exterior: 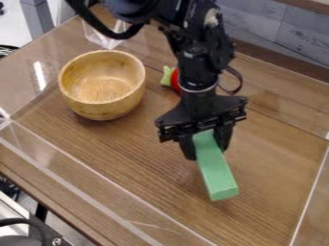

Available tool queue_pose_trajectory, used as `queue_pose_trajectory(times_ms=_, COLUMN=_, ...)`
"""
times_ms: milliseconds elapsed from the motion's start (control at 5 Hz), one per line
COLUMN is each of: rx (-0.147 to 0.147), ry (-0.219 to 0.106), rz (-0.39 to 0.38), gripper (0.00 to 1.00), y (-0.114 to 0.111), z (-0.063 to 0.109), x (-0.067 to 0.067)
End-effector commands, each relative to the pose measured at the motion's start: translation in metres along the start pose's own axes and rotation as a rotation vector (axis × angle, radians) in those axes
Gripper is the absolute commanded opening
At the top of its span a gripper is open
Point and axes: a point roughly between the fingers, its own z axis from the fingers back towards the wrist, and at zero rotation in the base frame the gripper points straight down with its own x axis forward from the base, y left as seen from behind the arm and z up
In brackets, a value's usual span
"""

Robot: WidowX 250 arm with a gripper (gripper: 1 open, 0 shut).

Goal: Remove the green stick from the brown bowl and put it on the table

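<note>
My gripper [206, 136] is shut on the upper end of the green stick [215, 173]. The bright-green bar slants down and to the right from the fingers toward the table [115, 163]; whether its lower end touches the wood I cannot tell. The brown bowl [103, 84] sits at the left, apart from the gripper, and its pale inside holds nothing. The black arm rises from the gripper to the top of the view.
A red ball [179, 78] with a small green leaf lies behind the arm, right of the bowl. Low clear plastic walls [77, 187] edge the tabletop at the front and sides. A clear plastic piece [103, 36] stands at the back left.
</note>
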Motion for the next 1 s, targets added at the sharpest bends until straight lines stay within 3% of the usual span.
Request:
queue_pose_trajectory(times_ms=0, rx=-0.022, ry=-0.024, rz=0.026, gripper=0.00, y=-0.002, z=0.001, x=0.000)
queue_pose_trajectory(times_ms=400, rx=-0.014, ry=0.001, rz=-0.047, gripper=0.00, y=0.021, z=-0.005, x=0.015)
queue_pose_trajectory(times_ms=800, rx=-0.016, ry=0.003, rz=0.044, gripper=0.00, y=0.006, z=-0.019, x=0.002)
